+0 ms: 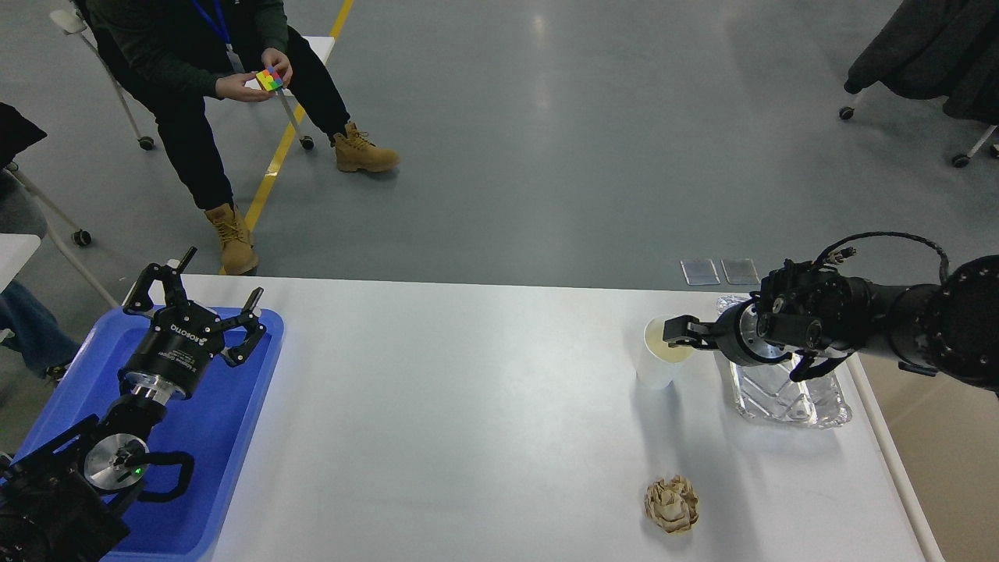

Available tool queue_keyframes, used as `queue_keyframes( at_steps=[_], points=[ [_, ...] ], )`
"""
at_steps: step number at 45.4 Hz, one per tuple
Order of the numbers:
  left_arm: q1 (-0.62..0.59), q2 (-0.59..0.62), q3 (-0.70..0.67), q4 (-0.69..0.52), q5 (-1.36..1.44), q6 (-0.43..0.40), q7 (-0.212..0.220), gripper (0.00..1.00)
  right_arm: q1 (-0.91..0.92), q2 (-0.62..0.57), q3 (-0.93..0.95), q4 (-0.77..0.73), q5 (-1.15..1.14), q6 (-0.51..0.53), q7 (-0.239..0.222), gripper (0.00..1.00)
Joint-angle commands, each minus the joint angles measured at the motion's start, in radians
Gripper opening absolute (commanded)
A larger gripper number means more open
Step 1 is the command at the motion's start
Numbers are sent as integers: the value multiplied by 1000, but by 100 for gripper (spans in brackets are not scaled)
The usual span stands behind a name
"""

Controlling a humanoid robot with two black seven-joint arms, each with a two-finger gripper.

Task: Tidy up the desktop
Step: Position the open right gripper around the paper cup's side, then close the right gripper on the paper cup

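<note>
The white desktop (468, 406) holds a white paper cup (652, 371) with a pale inside, a crumpled foil tray (788, 394) to its right, and a crumpled brown paper ball (671, 505) near the front. My right gripper (676, 332) comes in from the right, low over the cup's mouth at its rim. Its fingers look dark and bunched, so I cannot tell whether they are open or shut. My left gripper (209, 287) is open and empty, held above the blue tray (234, 421) at the left.
A beige bin (948, 476) stands past the table's right edge. A seated person (195, 70) with a colour cube is beyond the far left corner. Two small clear plates (719, 271) lie on the floor behind the table.
</note>
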Motion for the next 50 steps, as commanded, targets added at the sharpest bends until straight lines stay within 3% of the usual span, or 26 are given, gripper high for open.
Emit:
queue_keyframes(
  at_steps=[1,9,12,16,27,33,36,50],
  points=[
    [0,0,0,0,0,0,0,99,-61,-2,38,-21,-4,-59,2,97],
    [0,0,-2,0,0,0,0,99,-65,-2,42,-22,-16,-100,7,85],
    [0,0,-2,0,0,0,0,99,-65,0,42,-22,-16,-102,7,75],
    [0,-2,-2,0,0,0,0,99,-65,2,42,-21,-16,-105,8,71],
    [0,-2,-4,0,0,0,0,99,-62,3,43,-16,-19,-105,10,42],
    [1,-2,-2,0,0,0,0,99,-62,5,42,-10,-31,-102,12,22],
    [1,-2,-4,0,0,0,0,99,-61,5,51,-5,-30,-93,12,1],
    [2,-2,-4,0,0,0,-1,99,-53,5,75,-2,-33,-79,21,0]
  ],
)
